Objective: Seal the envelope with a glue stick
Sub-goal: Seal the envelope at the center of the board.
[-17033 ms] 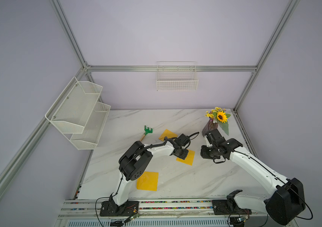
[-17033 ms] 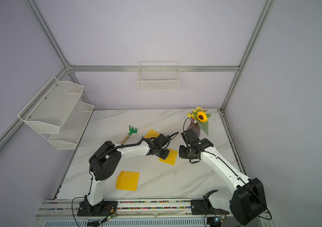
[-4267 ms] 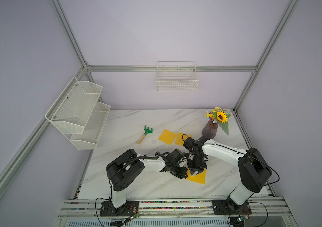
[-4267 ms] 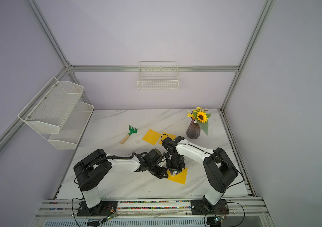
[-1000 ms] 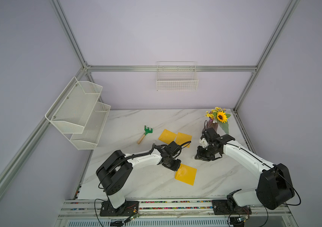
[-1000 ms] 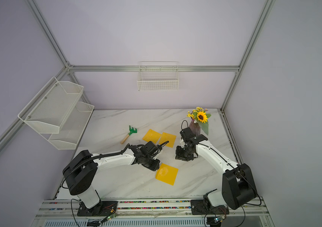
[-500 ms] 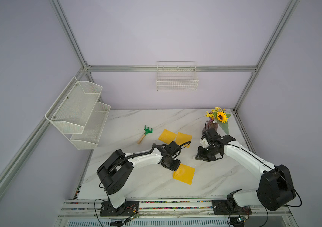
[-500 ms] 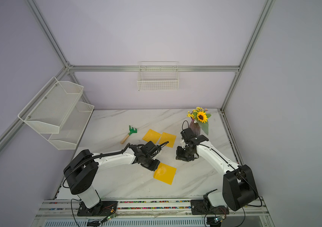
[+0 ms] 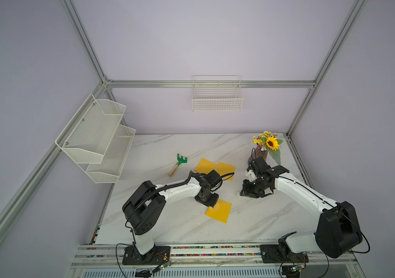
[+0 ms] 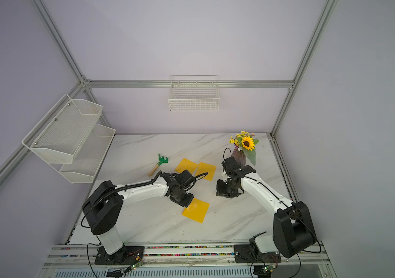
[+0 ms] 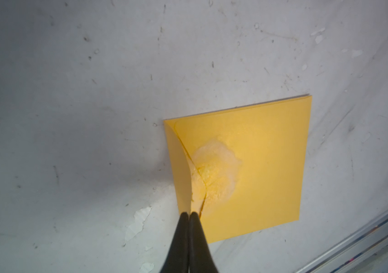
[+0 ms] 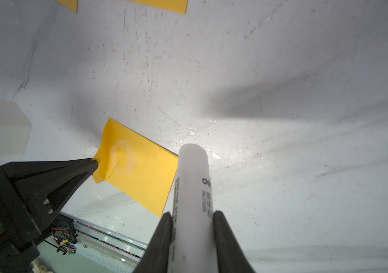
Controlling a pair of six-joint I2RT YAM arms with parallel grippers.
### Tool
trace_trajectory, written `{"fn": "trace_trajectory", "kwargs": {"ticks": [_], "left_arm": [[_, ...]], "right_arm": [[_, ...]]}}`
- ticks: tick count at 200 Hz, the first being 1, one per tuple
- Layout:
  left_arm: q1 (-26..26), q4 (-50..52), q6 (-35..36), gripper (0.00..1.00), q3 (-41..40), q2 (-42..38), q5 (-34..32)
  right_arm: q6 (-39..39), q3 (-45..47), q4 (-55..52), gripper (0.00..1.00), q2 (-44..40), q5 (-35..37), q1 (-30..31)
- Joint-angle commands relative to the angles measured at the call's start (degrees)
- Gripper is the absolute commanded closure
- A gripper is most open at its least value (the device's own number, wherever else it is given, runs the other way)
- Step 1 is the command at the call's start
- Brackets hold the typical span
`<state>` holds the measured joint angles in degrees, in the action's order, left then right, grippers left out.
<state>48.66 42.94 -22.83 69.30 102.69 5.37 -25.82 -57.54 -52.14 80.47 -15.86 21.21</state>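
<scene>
The left gripper [image 11: 189, 214] has its two black fingers pressed tip to tip on the free edge of the flap [image 11: 180, 165] of the yellow envelope [image 11: 271, 165]. The flap curls up off the paper to meet them. Just past the tips a whitish, grainy patch of glue [image 11: 216, 170] sits on the envelope's face, straddling the flap's edge. Beyond that the envelope lies flat on the scuffed marble table [image 11: 70, 94].

The right gripper [image 12: 193, 214] is clamped on the glue stick [image 12: 194, 170]. Its fingers grip the white tube on both sides, and the tube runs straight out past the fingertips with dark print along its label. Whether its whitish end touches the table cannot be told. In both top views this gripper [image 9: 244, 192] stands apart from the envelope [image 9: 219, 211], with bare marble between its jaws and the paper.

Farther out from the left jaws, two more yellow envelopes [image 9: 205, 164] [image 9: 225, 168] lie side by side. To the left of them is a toy rake [image 9: 178, 163] with a green head and a wooden handle. Behind the right jaws stands a dark vase [image 9: 262, 154] of sunflowers [image 9: 271, 143], near the table's back corner. Farthest off are a white wire basket [image 9: 217, 101] on the back wall and a two-tier mesh shelf [image 9: 95, 134] on the side wall — both hang above the table.
</scene>
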Motion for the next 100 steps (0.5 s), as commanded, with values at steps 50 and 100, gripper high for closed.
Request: {"fn": "trace_trajectory", "kwargs": {"ticks": [50, 100], "left_arm": [[2.6, -0.4, 0.7, 0.96, 4.3, 3.8, 2.4], [3.7, -4.3, -1.2, 0.81, 3.6, 5.7, 5.9]], "right_arm": [[0.8, 1.2, -0.9, 1.0, -0.2, 1.7, -0.4], [1.4, 2.1, -0.2, 1.0, 0.5, 1.2, -0.4]]}}
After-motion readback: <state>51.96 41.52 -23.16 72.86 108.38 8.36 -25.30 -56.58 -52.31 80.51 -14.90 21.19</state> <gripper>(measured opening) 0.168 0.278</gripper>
